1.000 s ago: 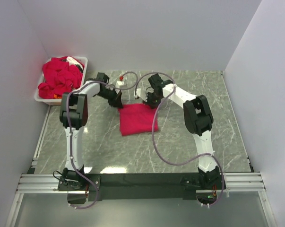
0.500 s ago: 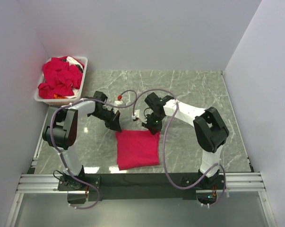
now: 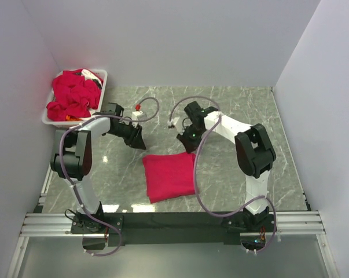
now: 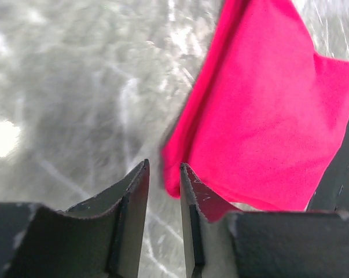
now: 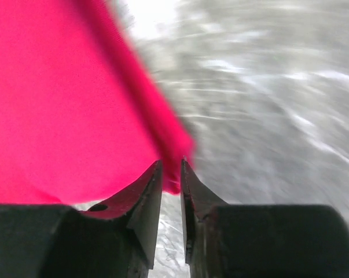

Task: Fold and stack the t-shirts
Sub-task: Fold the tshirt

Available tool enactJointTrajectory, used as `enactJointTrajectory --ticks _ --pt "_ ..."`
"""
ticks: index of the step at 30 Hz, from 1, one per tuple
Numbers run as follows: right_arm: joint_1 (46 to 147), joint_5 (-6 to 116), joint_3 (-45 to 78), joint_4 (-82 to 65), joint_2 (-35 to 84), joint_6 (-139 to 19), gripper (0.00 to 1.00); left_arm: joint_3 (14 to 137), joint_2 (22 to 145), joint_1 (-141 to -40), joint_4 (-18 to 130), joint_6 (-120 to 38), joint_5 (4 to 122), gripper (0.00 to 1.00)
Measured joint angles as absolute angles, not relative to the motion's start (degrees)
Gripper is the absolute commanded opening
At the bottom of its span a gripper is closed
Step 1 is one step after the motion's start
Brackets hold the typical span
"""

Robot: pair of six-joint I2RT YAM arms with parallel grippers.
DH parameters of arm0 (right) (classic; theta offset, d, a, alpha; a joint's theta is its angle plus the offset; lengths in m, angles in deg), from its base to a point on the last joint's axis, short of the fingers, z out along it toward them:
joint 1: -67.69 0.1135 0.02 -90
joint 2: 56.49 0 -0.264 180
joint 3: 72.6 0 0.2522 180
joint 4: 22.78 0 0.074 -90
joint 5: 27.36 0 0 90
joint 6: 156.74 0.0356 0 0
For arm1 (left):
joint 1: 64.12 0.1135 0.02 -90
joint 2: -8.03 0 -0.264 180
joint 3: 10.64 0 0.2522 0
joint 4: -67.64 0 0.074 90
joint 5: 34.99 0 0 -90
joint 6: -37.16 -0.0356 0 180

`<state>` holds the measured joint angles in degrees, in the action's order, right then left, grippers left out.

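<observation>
A folded crimson t-shirt (image 3: 169, 176) lies flat on the marble table (image 3: 243, 110), near the front middle. My left gripper (image 3: 138, 142) hangs just beyond the shirt's far left corner, and my right gripper (image 3: 187, 143) just beyond its far right corner. In the left wrist view the left gripper (image 4: 164, 165) stands slightly open with bare table between its fingers, and the shirt (image 4: 267, 116) starts right past the tips. In the right wrist view the right gripper (image 5: 171, 162) is slightly open too, with the shirt (image 5: 64, 104) corner just ahead of its tips. More red t-shirts (image 3: 73, 95) are heaped in the bin.
The white plastic bin (image 3: 103, 80) stands at the table's far left corner, against the wall. White walls close in the table on the left, back and right. Loose cables loop from both arms over the table's middle.
Both arms dragged the folded t-shirt toward the near edge. Both grippers then opened, let go of its far corners and drew back from it.
</observation>
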<state>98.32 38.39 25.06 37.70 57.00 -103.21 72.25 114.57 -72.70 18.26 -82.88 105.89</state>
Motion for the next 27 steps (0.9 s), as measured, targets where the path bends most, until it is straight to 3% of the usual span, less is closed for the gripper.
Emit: enactJointTrajectory --ticks 6,13,17,22,27 --pt "93.5 35.2 26.6 34.9 53.7 -91.5 0.33 67.5 106.7 -71.8 22.4 -77.2 107.5 0.41" --pt "92.7 20.4 20.1 33.3 47.4 -82.8 0.19 61.6 100.8 -78.4 32.2 -66.6 109.1 0.41" --pt "93.1 10.5 11.0 32.1 45.6 -78.7 0.18 57.0 100.3 -82.8 40.1 -58.0 109.2 0.39" --pt "95.0 4.2 3.6 32.2 45.5 -76.6 0.18 54.1 104.6 -86.5 50.7 -43.5 109.7 0.34" --pt "95.2 3.6 5.2 31.7 52.1 -75.6 0.18 55.0 114.2 -85.8 55.5 -35.3 107.7 0.31"
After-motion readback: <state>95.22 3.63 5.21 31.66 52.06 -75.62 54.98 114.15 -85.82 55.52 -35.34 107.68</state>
